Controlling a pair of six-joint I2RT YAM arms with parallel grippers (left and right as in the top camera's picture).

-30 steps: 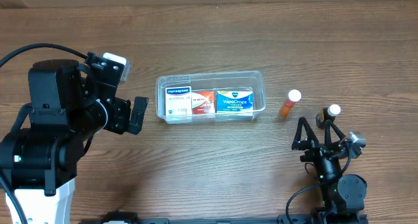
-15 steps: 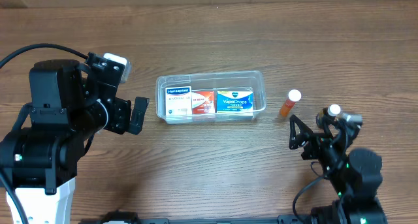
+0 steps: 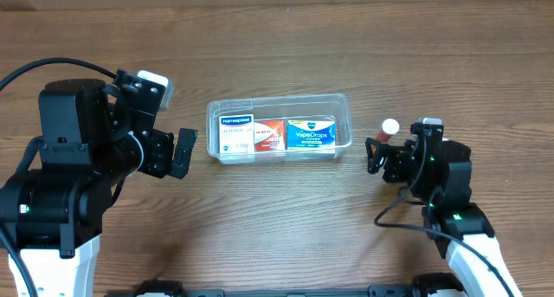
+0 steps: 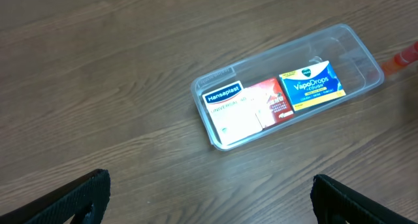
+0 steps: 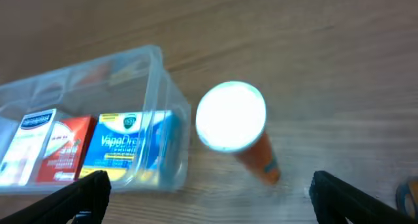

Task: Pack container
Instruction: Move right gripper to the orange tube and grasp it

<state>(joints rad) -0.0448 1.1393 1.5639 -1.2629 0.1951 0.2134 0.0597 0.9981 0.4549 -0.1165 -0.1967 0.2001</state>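
Note:
The container [image 3: 277,101] is a clear tub at the table's middle, holding a white Hansaplast box [image 3: 235,134], a red box [image 3: 269,134] and a blue VapoDrops box [image 3: 310,132]. It also shows in the left wrist view [image 4: 274,54] and the right wrist view [image 5: 157,74]. An orange bottle with a white cap [image 3: 389,127] stands just right of the tub. My right gripper [image 3: 378,156] is open, hovering beside and above this bottle [image 5: 230,116], with nothing between its fingers [image 5: 209,198]. My left gripper [image 3: 177,152] is open and empty left of the tub, fingers wide apart [image 4: 209,198].
The wooden table [image 3: 277,228] has bare wood in front of and behind the tub. The second white-capped bottle seen earlier is now under my right arm; a blurred scrap at the right wrist view's right edge [image 5: 408,198] may be it.
My right arm has moved away from the front edge, up and left to the orange bottle, and now covers the second bottle. The left arm, tub and boxes have not moved.

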